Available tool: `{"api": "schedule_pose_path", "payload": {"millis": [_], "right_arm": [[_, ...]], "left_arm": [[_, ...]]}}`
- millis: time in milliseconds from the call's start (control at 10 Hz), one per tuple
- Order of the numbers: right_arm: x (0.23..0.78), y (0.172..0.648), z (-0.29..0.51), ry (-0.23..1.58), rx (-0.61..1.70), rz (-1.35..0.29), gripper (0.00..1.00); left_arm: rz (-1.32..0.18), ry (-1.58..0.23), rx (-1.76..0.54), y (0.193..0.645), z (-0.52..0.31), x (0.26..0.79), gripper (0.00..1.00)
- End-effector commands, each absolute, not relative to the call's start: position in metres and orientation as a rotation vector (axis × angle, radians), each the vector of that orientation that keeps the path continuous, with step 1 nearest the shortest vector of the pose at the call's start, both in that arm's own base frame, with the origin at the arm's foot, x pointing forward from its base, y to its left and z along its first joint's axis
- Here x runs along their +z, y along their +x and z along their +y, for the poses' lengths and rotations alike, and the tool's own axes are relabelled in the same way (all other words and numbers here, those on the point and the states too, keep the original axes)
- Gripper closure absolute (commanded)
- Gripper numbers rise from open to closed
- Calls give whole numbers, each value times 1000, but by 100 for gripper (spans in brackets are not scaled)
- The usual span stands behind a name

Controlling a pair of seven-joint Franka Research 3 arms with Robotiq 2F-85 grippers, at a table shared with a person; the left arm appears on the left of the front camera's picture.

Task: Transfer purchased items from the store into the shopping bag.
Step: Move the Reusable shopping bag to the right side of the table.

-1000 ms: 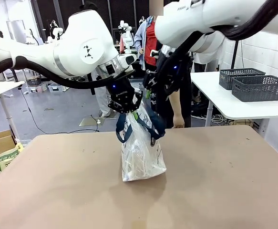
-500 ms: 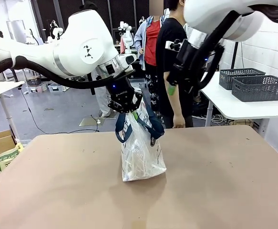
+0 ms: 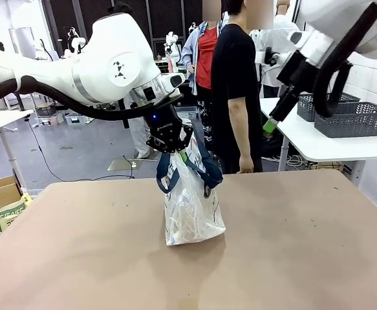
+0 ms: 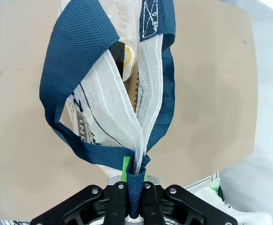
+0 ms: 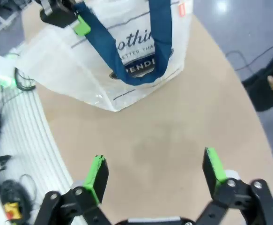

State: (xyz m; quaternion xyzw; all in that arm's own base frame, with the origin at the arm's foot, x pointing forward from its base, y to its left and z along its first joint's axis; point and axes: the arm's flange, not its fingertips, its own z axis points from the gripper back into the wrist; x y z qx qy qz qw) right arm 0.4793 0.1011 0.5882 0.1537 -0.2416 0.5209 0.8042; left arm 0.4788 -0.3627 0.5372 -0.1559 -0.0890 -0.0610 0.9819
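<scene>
The shopping bag (image 3: 189, 210) is stood near the middle of the worktop (image 3: 304, 245), its navy strap (image 4: 134, 197) clamped in the left gripper (image 3: 169, 143) jaws. The film is judged thin, soft and slippery, so the woven straps are the place to be gripped. The right gripper (image 5: 155, 173) is held with jaws wide apart and empty; script reading "othin" and "PENDI" is partly seen on the bag.

My left arm sweeps in from the left side, its thick white links bending down to the black wrist, and my left claw (image 3: 169, 143) points down over the middle of the surface. Its two fingers are pressed together, pinching a navy blue woven strap (image 4: 134, 193) between the green pads. My right arm is raised high on the right side, and my right claw (image 5: 156, 171) hangs in the air with its fingers spread wide, nothing between them.
</scene>
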Motion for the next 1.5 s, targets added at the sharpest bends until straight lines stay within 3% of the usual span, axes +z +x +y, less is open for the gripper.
{"api": "schedule_pose_path", "payload": {"millis": [0, 100, 800, 1000, 1400], "right_arm": [[567, 490, 95, 332, 975, -477, 0], [588, 479, 101, 329, 1116, -517, 0], [588, 479, 103, 331, 1108, -517, 0], [591, 510, 83, 519, 1163, -573, 0], [576, 539, 82, 534, 1246, -617, 0]], "left_arm": [[-177, -314, -122, 477, -360, 540, 100], [-177, -314, -122, 477, -360, 540, 100], [-177, -314, -122, 477, -360, 540, 100], [-177, -314, -122, 477, -360, 540, 100], [-177, -314, -122, 477, -360, 540, 100]]}}
